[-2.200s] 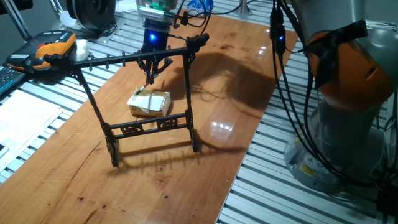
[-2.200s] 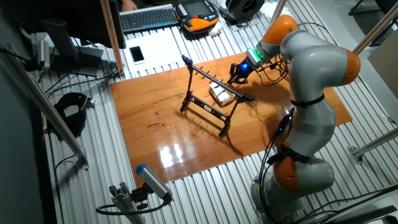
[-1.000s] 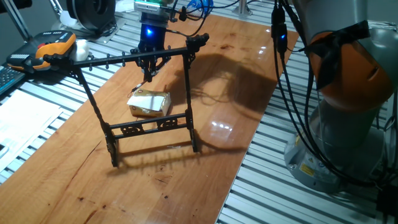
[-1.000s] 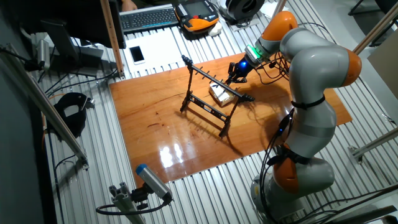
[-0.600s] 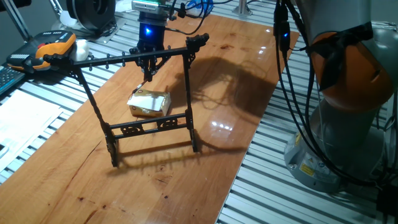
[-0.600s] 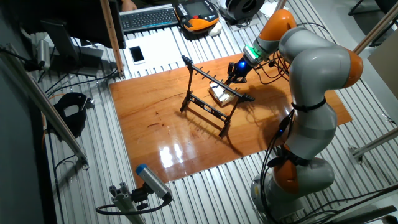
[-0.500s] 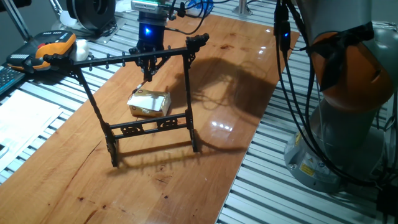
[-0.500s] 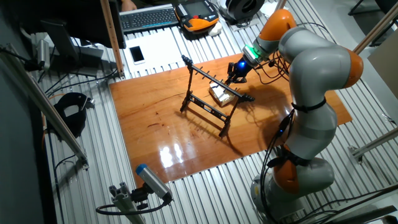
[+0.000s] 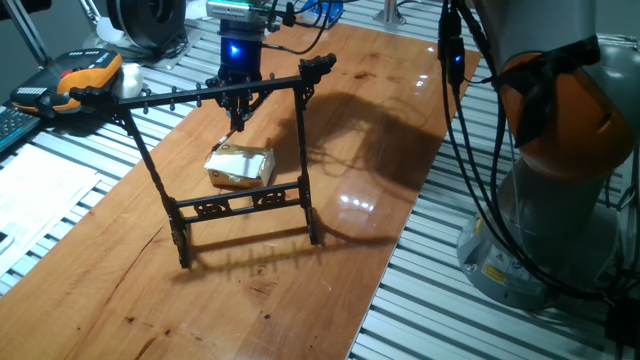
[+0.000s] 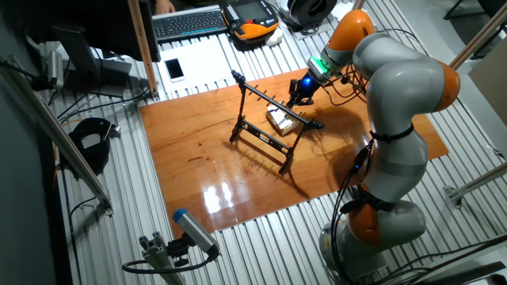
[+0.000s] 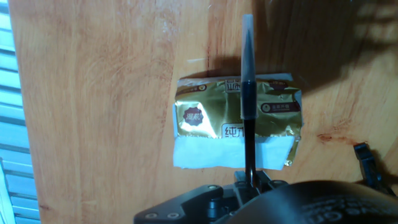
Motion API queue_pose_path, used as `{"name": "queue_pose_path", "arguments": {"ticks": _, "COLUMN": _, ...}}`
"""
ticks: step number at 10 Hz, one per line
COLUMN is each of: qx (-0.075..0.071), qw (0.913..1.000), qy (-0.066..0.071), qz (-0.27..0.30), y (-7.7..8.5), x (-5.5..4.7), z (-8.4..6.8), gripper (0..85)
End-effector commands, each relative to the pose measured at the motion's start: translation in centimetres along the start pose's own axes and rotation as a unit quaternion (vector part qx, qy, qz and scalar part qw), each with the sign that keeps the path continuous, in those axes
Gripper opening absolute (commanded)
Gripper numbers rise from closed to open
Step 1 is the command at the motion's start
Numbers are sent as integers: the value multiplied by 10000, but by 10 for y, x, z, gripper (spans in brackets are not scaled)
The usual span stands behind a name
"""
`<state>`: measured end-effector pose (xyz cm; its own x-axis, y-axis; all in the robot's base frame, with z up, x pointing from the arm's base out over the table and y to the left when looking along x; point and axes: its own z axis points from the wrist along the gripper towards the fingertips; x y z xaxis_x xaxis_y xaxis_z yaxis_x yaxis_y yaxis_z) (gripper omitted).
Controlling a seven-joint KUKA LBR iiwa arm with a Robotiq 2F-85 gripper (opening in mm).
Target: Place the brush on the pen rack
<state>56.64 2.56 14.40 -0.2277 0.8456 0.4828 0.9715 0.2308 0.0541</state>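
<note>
The black pen rack (image 9: 241, 201) stands upright on the wooden board, and also shows in the other fixed view (image 10: 262, 131). My gripper (image 9: 240, 103) hovers just behind its pegged top bar (image 9: 180, 95), right of the bar's middle. It is shut on the brush (image 9: 238, 119), which hangs tip down below the bar. In the hand view the brush (image 11: 247, 93) runs straight away from my gripper (image 11: 249, 180), a dark handle with a paler end. From the other side my gripper (image 10: 299, 96) sits a little right of the top bar's middle.
A small gold-wrapped block (image 9: 240, 165) lies on the board under the brush, also visible as the block (image 11: 236, 121) in the hand view. An orange-black handset (image 9: 80, 80) lies off the board's far left. The arm's base and cables (image 9: 540, 180) stand at the right.
My gripper has shifted slightly left and up along the rack's top bar, carrying the brush. The rack and the block have stayed put.
</note>
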Motion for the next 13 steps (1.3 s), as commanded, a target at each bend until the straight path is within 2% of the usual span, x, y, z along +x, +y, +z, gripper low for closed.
{"name": "queue_pose_path", "arguments": {"ticks": 1, "qx": 5, "qw": 10000, "qy": 7, "qz": 18, "y": 0, "x": 0, "z": 0, "gripper": 0}}
{"name": "queue_pose_path", "arguments": {"ticks": 3, "qx": 27, "qw": 9999, "qy": 122, "qz": 71, "y": 0, "x": 0, "z": 0, "gripper": 0}}
{"name": "queue_pose_path", "arguments": {"ticks": 5, "qx": 41, "qw": 9999, "qy": 93, "qz": 58, "y": 0, "x": 0, "z": 0, "gripper": 0}}
{"name": "queue_pose_path", "arguments": {"ticks": 11, "qx": 4, "qw": 9997, "qy": 226, "qz": 71, "y": 0, "x": 0, "z": 0, "gripper": 0}}
{"name": "queue_pose_path", "arguments": {"ticks": 13, "qx": -13, "qw": 9995, "qy": 308, "qz": 119, "y": 5, "x": -6, "z": 9, "gripper": 0}}
